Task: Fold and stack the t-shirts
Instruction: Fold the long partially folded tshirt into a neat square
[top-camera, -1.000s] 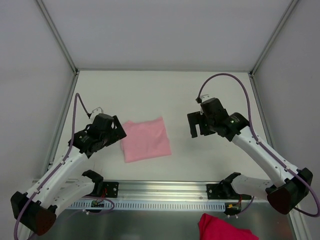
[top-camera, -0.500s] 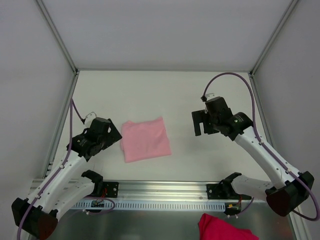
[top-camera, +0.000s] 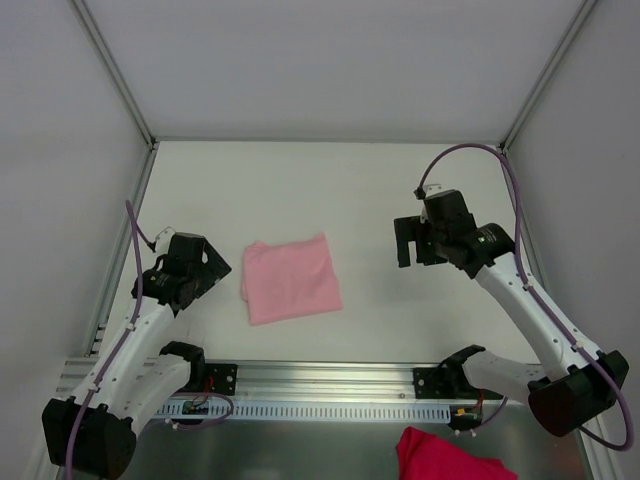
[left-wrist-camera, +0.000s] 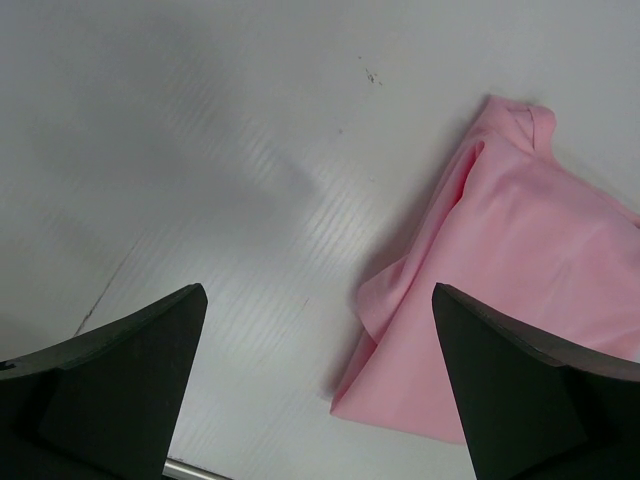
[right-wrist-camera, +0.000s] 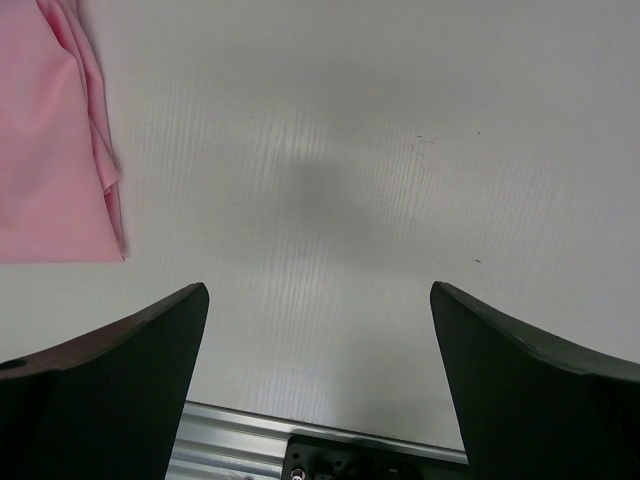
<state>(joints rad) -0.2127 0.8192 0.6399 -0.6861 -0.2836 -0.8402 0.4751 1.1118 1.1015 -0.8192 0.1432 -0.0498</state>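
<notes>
Top external view: pale-pink t-shirt (top-camera: 292, 279), a flat folded rectangle between left gripper (top-camera: 212, 272) and right gripper (top-camera: 412, 250), both wide, empty.

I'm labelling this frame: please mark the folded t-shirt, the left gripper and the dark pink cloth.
folded t-shirt (top-camera: 293, 280), top external view, middle of the fabric.
left gripper (left-wrist-camera: 318, 292), left wrist view, midway between its fingertips.
dark pink cloth (top-camera: 445, 458), top external view, middle of its visible part.

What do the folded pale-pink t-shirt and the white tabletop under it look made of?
Folded pale-pink t-shirt: thin soft fabric, probably cotton, matte; it shows soft creases at its edge. White tabletop: likely corrugated plastic sheet; fine parallel ribs show.
</notes>
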